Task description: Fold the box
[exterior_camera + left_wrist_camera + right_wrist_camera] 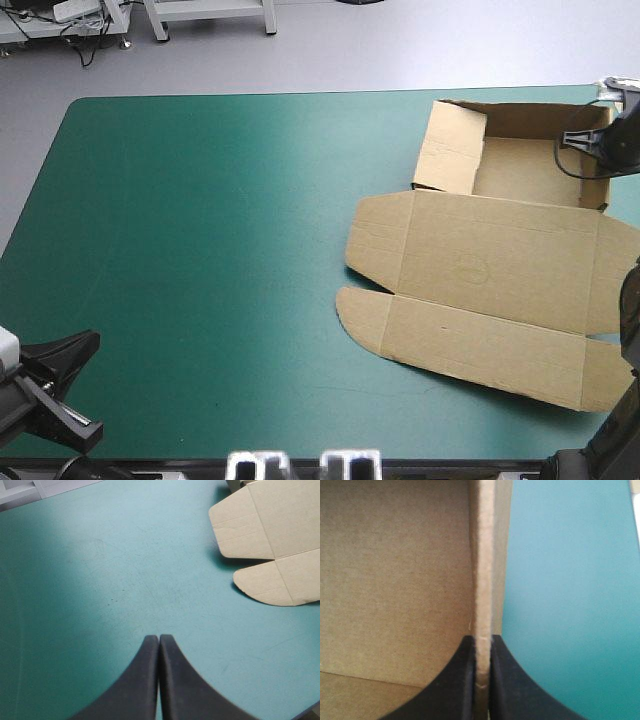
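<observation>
The table with the teal-green cover (200, 250) is the widest thing here, and the brown box of cut board (490, 270) lies on its right half, reaching toward the far right corner. The far part of the box stands as an open tray with raised walls. The broad lid panel (500, 255) and the rounded flaps lie flat on the near side of that tray, and their long axis goes from left to right, a little slanted. The right gripper with two black curved fingers (482, 639) is at the right side of the box and is clamped on the tray's upright right wall (484, 580), with the board edge pinched between the fingers. The left gripper (159, 637) is pressed together on nothing, its fingers meeting in one point. It hangs over bare cover, well apart from the box, to the left and near side of it. I judge that the coming move belongs to the right arm, because it is the nearer one and the wall it holds runs in line with its fingers.
</observation>
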Robot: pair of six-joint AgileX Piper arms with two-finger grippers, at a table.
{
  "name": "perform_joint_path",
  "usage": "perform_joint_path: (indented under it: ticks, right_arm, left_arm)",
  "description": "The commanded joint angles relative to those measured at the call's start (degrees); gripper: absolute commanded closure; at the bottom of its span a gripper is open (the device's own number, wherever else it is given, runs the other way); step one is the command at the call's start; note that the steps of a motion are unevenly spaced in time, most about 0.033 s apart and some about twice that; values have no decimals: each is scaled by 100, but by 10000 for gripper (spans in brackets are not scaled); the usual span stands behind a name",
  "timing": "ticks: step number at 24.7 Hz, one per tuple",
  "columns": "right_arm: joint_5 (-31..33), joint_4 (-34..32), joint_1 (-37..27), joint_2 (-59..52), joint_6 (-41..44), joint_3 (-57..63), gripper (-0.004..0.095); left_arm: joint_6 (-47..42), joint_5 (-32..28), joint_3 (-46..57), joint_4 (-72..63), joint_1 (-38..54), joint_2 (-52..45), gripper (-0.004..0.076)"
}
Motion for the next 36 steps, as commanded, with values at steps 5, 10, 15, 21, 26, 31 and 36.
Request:
perform_joint_path:
  ticks: [5, 10, 15, 21, 26, 31, 36]
  right_arm:
    - [115, -231, -1029, -26, -243, -105, 920]
    - [115, -245, -1057, 335, -543, -105, 765]
    - [115, -257, -1057, 448, -560, -105, 520]
    - [115, -188, -1047, 315, -432, -105, 520]
    - [115, -93, -1047, -88, -455, -105, 520]
    - [117, 336, -1047, -653, -455, -105, 528]
    - [128, 1148, -923, -1298, -455, -105, 731]
  left_arm:
    - [-28, -78, -103, -39, -24, 72, 732]
    - [-28, -78, -103, -24, -24, 93, 732]
    - [-28, -78, -103, -5, -24, 104, 732]
    - [-28, -91, -103, 183, -24, 104, 732]
    - [375, -91, -103, 230, -24, 104, 732]
    - [501, -300, -103, 242, -24, 104, 732]
    - [490, -459, -103, 242, -24, 104, 732]
